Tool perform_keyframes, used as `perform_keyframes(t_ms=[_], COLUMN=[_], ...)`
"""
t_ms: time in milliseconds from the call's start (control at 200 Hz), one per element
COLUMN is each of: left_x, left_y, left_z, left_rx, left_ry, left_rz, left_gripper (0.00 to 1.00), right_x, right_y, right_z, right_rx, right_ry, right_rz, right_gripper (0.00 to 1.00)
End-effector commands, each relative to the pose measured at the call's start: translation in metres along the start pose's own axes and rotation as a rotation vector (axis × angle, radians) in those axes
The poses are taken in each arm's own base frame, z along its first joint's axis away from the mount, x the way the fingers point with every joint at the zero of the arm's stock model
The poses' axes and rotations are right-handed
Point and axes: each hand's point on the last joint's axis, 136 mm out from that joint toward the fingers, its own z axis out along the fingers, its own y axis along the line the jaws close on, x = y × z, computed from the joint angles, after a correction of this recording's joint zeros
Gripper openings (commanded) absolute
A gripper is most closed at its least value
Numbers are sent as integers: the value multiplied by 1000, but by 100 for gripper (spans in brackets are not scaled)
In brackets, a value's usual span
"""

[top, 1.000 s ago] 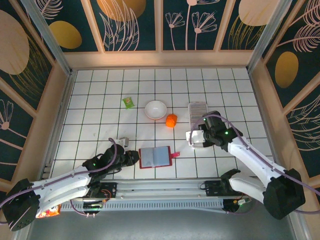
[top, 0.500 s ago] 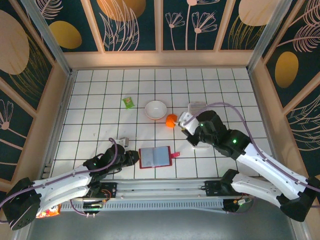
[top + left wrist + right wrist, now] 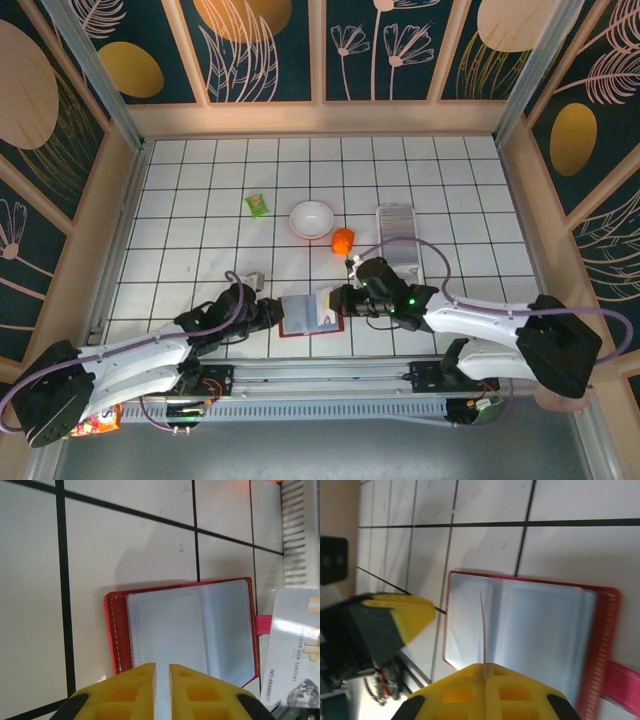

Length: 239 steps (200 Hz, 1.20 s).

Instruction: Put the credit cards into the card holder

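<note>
Right gripper (image 3: 485,666) clamped on one credit card (image 3: 483,630), seen edge-on, upright above the clear sleeves of the open card holder (image 3: 545,625). Holder flat on tiled table (image 3: 485,510). Left gripper (image 3: 415,614) just beside its edge

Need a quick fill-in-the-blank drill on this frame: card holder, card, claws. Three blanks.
The card holder lies ___ on the table, pale inside facing up.
The card is pinched in the ___ claw, over the holder.
The bowl farther back on the table is ___ in colour.
Missing words: open; right; white.
</note>
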Motion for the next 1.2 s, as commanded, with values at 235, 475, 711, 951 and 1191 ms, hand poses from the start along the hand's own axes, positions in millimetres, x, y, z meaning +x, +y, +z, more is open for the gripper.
perform_keyframes(t_ms=[235,475,711,951,1191], left_x=[3,5,6,8,9], left_y=[-5,-1,2,7,11], left_z=[9,10,10,10,11], left_rx=[5,-3,-11,-18,-32], left_ry=[34,36,37,36,39], left_rz=[-8,-13,-12,-15,-15], left_gripper=[13,13,12,12,11], right_x=[-1,2,4,7,11], right_y=[10,-5,-9,-3,-3], right_z=[26,27,36,40,43], right_rx=[-26,25,41,-7,-33], right_ry=[-21,-31,-19,-16,-8], right_rz=[84,96,106,128,153], right_gripper=[0,0,0,0,0])
